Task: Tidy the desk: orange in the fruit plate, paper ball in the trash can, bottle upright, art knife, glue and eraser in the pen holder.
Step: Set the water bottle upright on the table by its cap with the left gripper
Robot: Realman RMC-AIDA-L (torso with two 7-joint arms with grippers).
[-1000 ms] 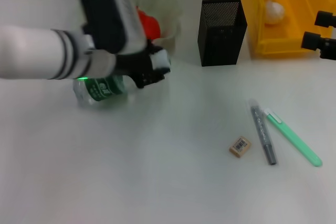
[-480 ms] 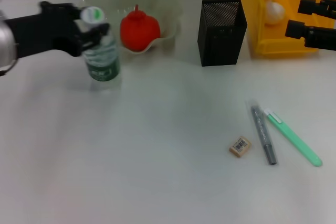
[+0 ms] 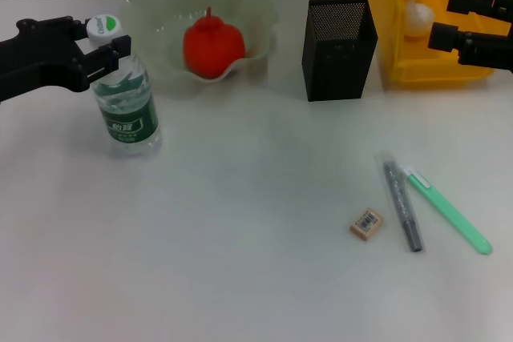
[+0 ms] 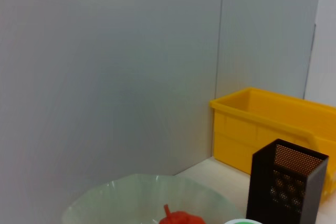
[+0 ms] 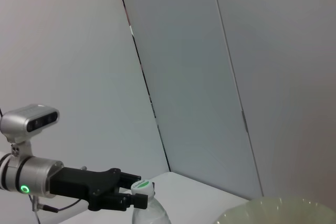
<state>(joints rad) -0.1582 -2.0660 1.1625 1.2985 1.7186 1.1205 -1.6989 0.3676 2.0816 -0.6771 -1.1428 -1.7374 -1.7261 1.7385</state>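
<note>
The clear bottle (image 3: 126,110) with a green label stands on its base, leaning slightly, left of the fruit plate (image 3: 152,6). My left gripper (image 3: 103,52) is shut on its neck just under the white-and-green cap (image 5: 143,186). The orange (image 3: 212,46) lies in the pale green fruit plate (image 4: 110,200). The white paper ball (image 3: 417,16) sits in the yellow trash can (image 3: 393,30). My right gripper (image 3: 458,18) hovers open over that bin. The tan eraser (image 3: 366,223), a grey glue stick (image 3: 401,206) and a green art knife (image 3: 447,212) lie on the table at the front right. The black mesh pen holder (image 3: 338,38) stands between plate and bin.
A grey wall panel runs behind the white table. The left wrist view shows the pen holder (image 4: 286,187) and the trash can (image 4: 262,124) beyond the plate. In the right wrist view, the left gripper (image 5: 118,195) holds the bottle neck.
My left gripper has carried the upright bottle left and toward the table's front. The right gripper has shifted slightly over the bin.
</note>
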